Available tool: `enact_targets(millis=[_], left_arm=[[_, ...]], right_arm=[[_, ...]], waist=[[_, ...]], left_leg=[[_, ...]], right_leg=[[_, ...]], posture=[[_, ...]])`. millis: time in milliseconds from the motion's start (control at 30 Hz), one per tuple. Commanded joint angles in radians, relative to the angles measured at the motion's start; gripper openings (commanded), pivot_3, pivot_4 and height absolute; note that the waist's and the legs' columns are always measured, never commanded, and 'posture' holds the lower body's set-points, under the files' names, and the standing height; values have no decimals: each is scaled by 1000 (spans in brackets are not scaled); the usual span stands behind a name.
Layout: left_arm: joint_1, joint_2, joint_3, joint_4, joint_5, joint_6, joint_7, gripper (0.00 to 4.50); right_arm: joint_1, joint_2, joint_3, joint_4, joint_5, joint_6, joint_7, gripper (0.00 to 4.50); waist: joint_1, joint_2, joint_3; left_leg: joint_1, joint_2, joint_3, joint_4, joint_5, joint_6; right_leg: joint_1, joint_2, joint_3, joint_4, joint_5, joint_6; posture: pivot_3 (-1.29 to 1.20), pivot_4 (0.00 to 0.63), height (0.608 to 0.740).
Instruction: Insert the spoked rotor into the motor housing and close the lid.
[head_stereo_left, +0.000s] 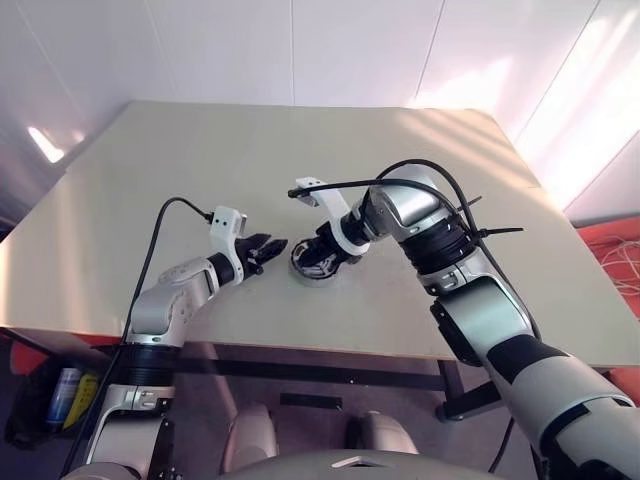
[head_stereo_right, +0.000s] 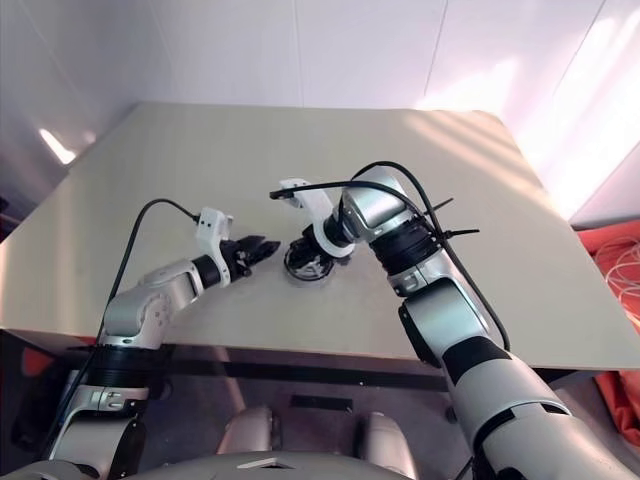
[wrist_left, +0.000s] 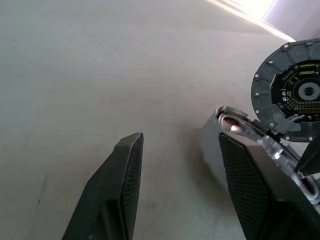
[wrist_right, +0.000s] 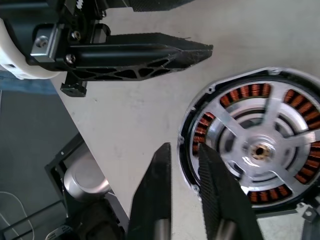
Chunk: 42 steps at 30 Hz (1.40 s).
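Rotor (wrist_right: 260, 150) sits in the housing (wrist_right: 196, 145); right gripper (wrist_right: 186, 165), narrowly parted, seemingly straddles its rim; left gripper (wrist_left: 180, 165) gapes empty beside it.

spoked rotor (wrist_right: 260, 150) seated in motor housing (wrist_right: 200, 132)

A shiny metal rotor (wrist_right: 260, 145) is seen among coppery windings; the table (head_stereo_left: 200, 170) looks matt and smooth.
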Motion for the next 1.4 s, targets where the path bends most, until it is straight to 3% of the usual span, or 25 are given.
enact_targets(millis=[33,100,400,567,633,767,867,1067,1233,1400], left_arm=[[-16,8,20,-36,-14,-3,3,2584],[-18,10,21,-32,-14,-3,2,2584],[-39,13,13,-3,-19,-1,-20,2584],[-72,12,26,14,-75,72,-58,2584],[-80,23,42,9,-117,116,-87,2584],[-105,60,64,28,-144,153,-115,2584],[-129,89,66,61,-133,153,-126,2584],[-162,120,61,98,-125,156,-152,2584],[-175,118,61,115,-108,154,-138,2584],[-161,120,68,96,-106,161,-122,2584]], right_arm=[[-52,10,-46,-27,25,0,-53,2093],[-66,15,-59,-22,36,3,-69,2835],[-288,31,-284,46,105,-86,-94,2835],[-262,-137,-258,-10,89,-444,33,2835],[-181,-255,-192,-38,4,-689,82,2835],[-27,-441,-142,-45,-109,-946,114,2835],[111,-528,-129,-69,-163,-1038,114,2194],[353,-535,-136,-299,-108,-932,156,61],[408,-437,-122,-518,15,-769,180,23],[370,-351,-97,-563,64,-678,147,23]], waist=[[0,0,0],[0,0,0],[-1,1,1],[13,0,1],[23,-1,0],[30,-1,0],[28,-1,0],[14,0,0],[1,1,0],[2,1,0]], left_leg=[[0,0,-1,0,0,0],[0,0,-2,0,1,-1],[0,0,-3,0,2,-4],[-1,-1,-5,-1,2,-3],[-2,-2,-5,-1,2,-3],[-3,-1,-4,0,2,-3],[-3,-1,-3,1,2,-3],[0,-1,-3,1,2,-2],[0,-1,-5,1,3,-1],[2,-1,-5,2,3,-1]], right_leg=[[0,0,0,0,0,0],[0,0,-1,0,0,0],[0,0,-1,1,0,0],[1,0,-3,-1,-1,0],[2,-1,-3,-1,-1,0],[2,-1,-4,0,-1,0],[1,0,-5,2,-1,-1],[2,1,-4,2,-1,-2],[2,1,-4,2,-1,-2],[5,0,-5,2,-1,-3]], posture=[[0,0,740],[0,0,740],[0,0,740],[0,0,740],[0,0,740],[0,0,740],[0,0,740],[0,0,740],[0,0,740],[0,0,740]])
